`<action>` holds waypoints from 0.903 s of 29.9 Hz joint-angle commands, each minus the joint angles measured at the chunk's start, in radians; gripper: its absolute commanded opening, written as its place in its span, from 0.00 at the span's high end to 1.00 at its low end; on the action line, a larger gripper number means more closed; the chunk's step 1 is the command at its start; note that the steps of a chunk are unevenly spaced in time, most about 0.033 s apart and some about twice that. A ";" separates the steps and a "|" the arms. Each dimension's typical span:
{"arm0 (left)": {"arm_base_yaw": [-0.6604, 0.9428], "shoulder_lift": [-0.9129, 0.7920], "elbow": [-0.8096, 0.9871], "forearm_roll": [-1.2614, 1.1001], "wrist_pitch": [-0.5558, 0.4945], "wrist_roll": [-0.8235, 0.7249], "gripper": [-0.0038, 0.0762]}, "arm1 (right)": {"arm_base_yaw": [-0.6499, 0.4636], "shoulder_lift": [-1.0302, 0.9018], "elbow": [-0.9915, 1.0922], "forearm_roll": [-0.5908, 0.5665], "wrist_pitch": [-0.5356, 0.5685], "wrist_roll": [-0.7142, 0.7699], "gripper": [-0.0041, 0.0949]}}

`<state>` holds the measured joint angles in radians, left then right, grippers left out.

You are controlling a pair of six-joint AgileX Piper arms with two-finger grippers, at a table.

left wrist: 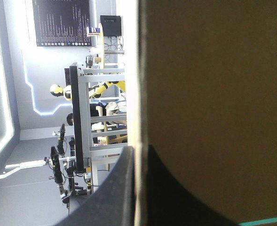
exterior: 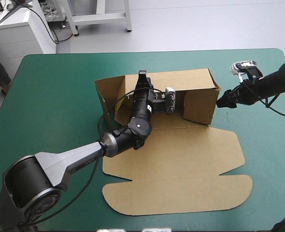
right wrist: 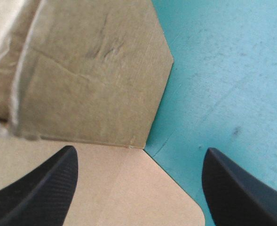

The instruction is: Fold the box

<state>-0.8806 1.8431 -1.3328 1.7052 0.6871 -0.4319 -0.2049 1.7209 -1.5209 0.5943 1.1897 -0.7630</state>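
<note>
Box (exterior: 181,145) sits on the teal-green cover (exterior: 50,96), half raised. Its far wall (exterior: 181,79) and both end walls stand up, while its lid (exterior: 176,193) lies flat on the near side with its rounded flaps spread out.

Left gripper (exterior: 142,78) reaches in over the box's floor to the top edge of the far wall, toward the box's left end. In the left wrist view that wall (left wrist: 213,94) fills the right half of the picture. The wall's pale cut edge runs straight down between the two black fingers (left wrist: 112,197), which are clamped on the board, one on each face.

Right gripper (exterior: 225,100) hangs just outside the box's right end wall (exterior: 200,104), tip toward it; from above I cannot tell whether it touches. In its wrist view the gripper (right wrist: 140,153) has its fingers (right wrist: 44,188) well apart and holds nothing. Ahead of them a raised piece of the box (right wrist: 96,70) shows a slanted corner, with a flat panel of the box under it. Bare cover (right wrist: 223,70) lies just beside the box.
</note>
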 commanded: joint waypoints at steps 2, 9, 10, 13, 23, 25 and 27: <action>-0.004 -0.037 -0.022 -0.004 -0.024 -0.005 0.96 | -0.006 -0.053 -0.018 0.058 -0.002 -0.134 0.28; -0.004 -0.037 -0.022 -0.001 -0.024 -0.005 0.96 | 0.002 -0.020 -0.012 0.168 -0.047 -0.274 0.28; -0.004 -0.037 -0.022 -0.001 -0.024 -0.005 0.96 | 0.012 -0.012 -0.012 0.187 -0.047 -0.281 0.28; -0.004 -0.037 -0.022 -0.001 -0.024 -0.005 0.96 | 0.048 0.013 -0.012 0.194 -0.055 -0.269 0.28; -0.004 -0.037 -0.022 -0.001 -0.024 -0.005 0.96 | 0.113 -0.003 0.170 0.273 -0.319 -0.229 0.35; -0.004 -0.037 -0.022 -0.001 -0.024 -0.005 0.96 | 0.113 -0.017 0.224 0.306 -0.371 -0.259 0.36; -0.004 -0.037 -0.022 -0.001 -0.024 -0.005 0.96 | 0.113 -0.034 0.268 0.350 -0.422 -0.290 0.36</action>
<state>-0.8788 1.8437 -1.3328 1.7061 0.6831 -0.4319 -0.0974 1.7344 -1.2869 0.8680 0.8648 -1.0125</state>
